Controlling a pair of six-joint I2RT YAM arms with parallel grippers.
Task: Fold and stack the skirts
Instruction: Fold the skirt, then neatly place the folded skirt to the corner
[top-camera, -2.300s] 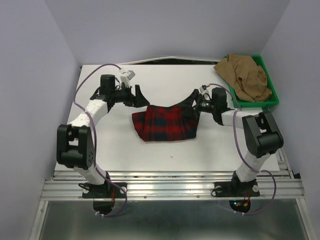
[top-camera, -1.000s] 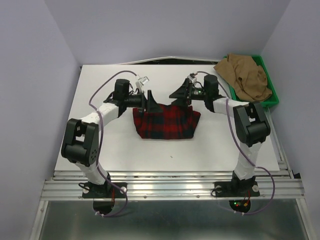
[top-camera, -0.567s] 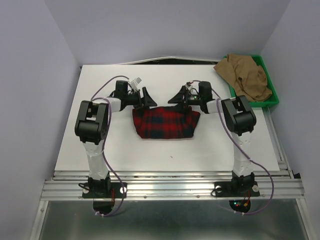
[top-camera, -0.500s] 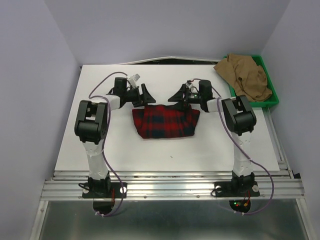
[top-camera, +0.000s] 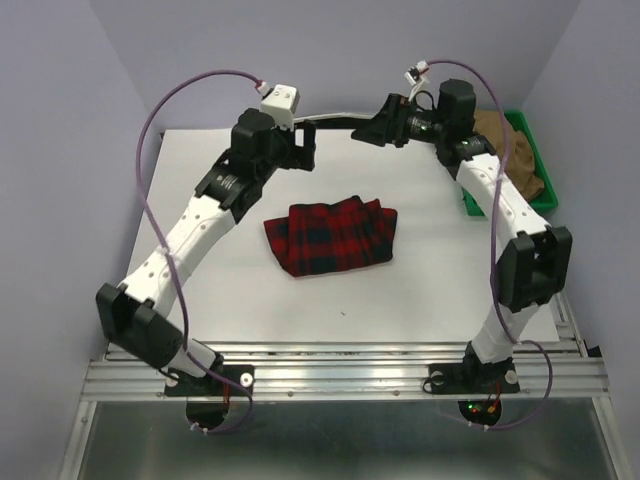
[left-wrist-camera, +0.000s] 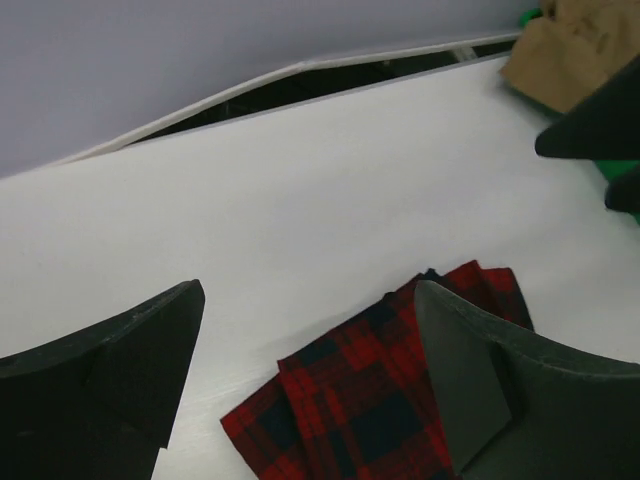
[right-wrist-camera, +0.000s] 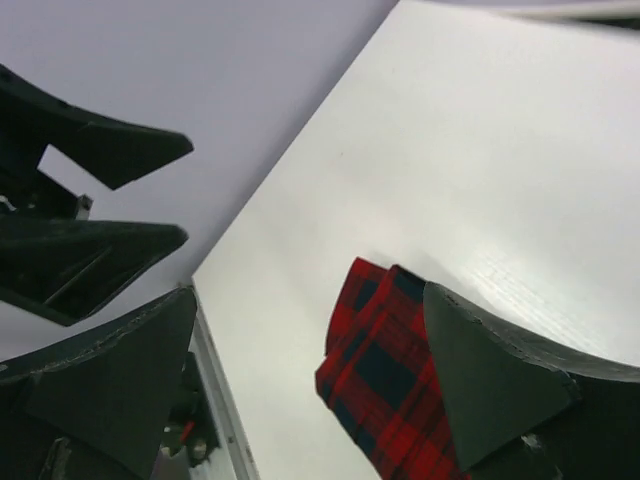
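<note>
red plaid skirt (top-camera: 331, 236) lies folded, apart from both | left gripper (left-wrist-camera: 305, 292) spread | right gripper (right-wrist-camera: 310, 295) spread, seemingly empty

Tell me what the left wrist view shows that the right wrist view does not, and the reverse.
Only the left wrist view shows the tan skirt and a bit of the green tray. Only the right wrist view shows a pale rail along a table edge, with dark parts beyond it too unclear to name. Both show the red plaid skirt on the white table, and the left tool and right tool, both open and empty.
</note>
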